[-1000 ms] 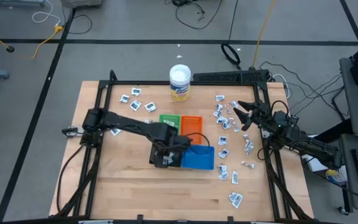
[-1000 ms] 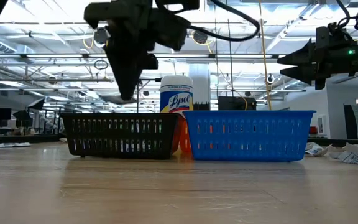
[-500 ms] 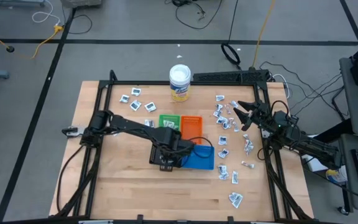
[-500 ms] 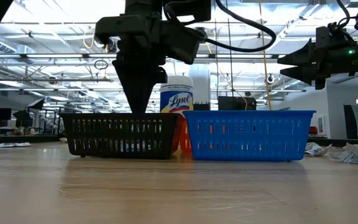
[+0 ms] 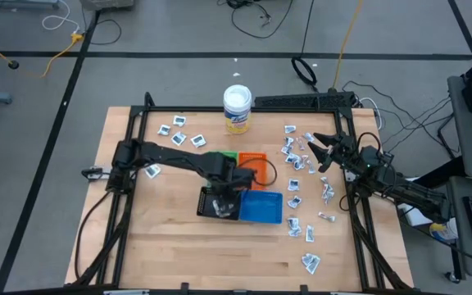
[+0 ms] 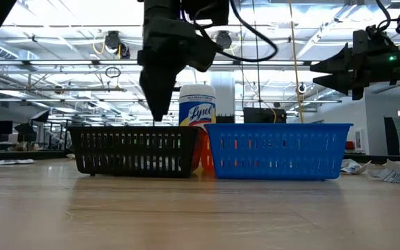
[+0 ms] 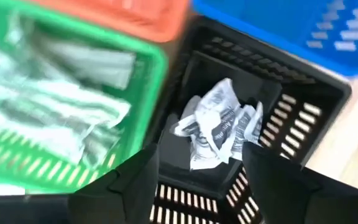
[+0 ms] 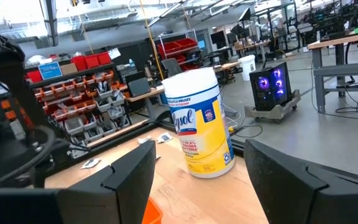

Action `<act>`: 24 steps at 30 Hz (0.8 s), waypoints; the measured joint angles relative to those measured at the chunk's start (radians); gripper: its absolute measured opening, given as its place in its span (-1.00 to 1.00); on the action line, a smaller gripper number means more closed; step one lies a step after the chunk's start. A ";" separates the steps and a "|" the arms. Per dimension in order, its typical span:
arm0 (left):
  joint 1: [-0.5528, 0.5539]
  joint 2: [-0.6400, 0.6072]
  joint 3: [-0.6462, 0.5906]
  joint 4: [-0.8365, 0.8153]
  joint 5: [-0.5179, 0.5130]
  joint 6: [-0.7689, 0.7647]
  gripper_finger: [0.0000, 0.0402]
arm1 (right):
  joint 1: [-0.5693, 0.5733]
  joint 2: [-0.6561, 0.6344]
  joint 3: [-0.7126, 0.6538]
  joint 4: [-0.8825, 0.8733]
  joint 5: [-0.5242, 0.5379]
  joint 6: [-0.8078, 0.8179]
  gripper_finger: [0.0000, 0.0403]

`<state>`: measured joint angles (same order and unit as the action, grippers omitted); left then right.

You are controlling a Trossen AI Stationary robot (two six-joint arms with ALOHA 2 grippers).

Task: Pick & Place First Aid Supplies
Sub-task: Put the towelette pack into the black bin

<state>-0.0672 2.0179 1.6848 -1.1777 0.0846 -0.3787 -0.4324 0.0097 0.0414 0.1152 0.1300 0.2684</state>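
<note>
1. Over the black slotted plastic tray [image 7: 260,112] near the tabletop's middle, your left gripper [image 5: 222,199] hangs with jaws released, holding nothing.
2. Crumpled white-grey printed packets [image 7: 219,127] lie inside that tray.
3. You have green [image 7: 73,118], orange [image 5: 252,162] and blue [image 5: 260,207] trays crowding it.
4. Near the right edge, your right gripper [image 5: 311,151] waits spread open above scattered packets [image 5: 295,205].

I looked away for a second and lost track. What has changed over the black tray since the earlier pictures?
The left claw has shifted toward the tub side above the black tray, after dipping to its rim and rising again. Its fingers stand open now, with a crumpled packet lying in the tray below. The right claw stayed open and raised over the scattered packets; the trays and tub did not move.
</note>
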 joint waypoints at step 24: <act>0.331 -0.431 -0.587 0.049 -0.097 -0.118 0.24 | 0.000 0.000 0.000 0.000 0.000 0.000 0.20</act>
<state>0.2635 1.5869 1.0975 -1.1289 -0.0121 -0.4969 -0.4320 0.0096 0.0414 0.1148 0.1303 0.2684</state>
